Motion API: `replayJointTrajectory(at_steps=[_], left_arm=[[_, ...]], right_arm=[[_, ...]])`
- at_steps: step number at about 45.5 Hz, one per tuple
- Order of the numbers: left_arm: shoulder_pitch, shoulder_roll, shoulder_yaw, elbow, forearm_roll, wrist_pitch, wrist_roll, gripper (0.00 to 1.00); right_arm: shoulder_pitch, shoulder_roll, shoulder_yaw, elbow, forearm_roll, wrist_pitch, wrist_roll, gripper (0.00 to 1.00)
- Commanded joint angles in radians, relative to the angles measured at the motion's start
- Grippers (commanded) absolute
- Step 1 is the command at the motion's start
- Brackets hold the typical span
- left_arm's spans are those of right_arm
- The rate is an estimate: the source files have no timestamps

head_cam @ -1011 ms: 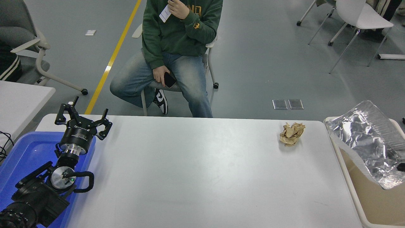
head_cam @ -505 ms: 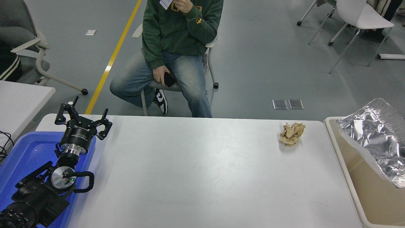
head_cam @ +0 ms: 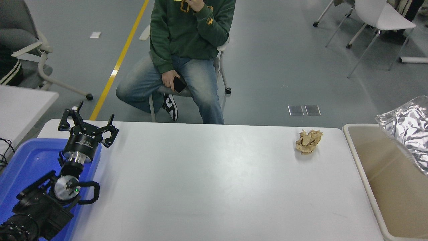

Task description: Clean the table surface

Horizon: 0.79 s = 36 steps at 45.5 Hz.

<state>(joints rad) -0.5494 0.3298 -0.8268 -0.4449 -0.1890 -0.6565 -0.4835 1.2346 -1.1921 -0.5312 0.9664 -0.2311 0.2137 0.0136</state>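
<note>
Matte white counter [head_cam: 207, 180], rounded corners. Crumpled brown paper wad [head_cam: 308, 141] near far right corner. Left gripper [head_cam: 87, 126] parked far-left, jaws wide.

Pretty much the whole worktop [head_cam: 214, 180] is open, so a hand could sweep through the middle and along the near edge no problem. Only obstacle is a crumpled brown paper wad [head_cam: 308, 141] near the far right corner. The left hand [head_cam: 87, 126] and the blue tray [head_cam: 23, 164] crowd the left edge.
</note>
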Motion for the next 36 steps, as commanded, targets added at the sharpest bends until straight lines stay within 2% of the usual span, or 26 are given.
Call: replayJointTrajectory(at_steps=[1, 12, 21, 28, 36], left_arm=[[0.0, 0.0, 0.0, 0.0, 0.0, 0.0, 0.0, 1.0], [0.0, 0.0, 0.0, 0.0, -0.001, 0.0, 0.0, 1.0], [0.0, 0.0, 0.0, 0.0, -0.001, 0.0, -0.001, 1.0], [0.0, 0.0, 0.0, 0.0, -0.001, 0.0, 0.0, 1.0], [0.0, 0.0, 0.0, 0.0, -0.001, 0.0, -0.001, 1.0]], right_arm=[[-0.174, 0.218, 0.059, -0.279, 0.104, -0.094, 0.002, 0.0], [-0.368, 0.396, 0.215, -0.58, 0.107, -0.097, 0.002, 0.0], [-0.441, 0.531, 0.26, -0.761, 0.107, -0.108, 0.002, 0.0], [-0.484, 0.62, 0.287, -0.862, 0.107, -0.143, 0.002, 0.0], [-0.503, 0.69, 0.321, -0.882, 0.107, -0.2, -0.001, 0.0]])
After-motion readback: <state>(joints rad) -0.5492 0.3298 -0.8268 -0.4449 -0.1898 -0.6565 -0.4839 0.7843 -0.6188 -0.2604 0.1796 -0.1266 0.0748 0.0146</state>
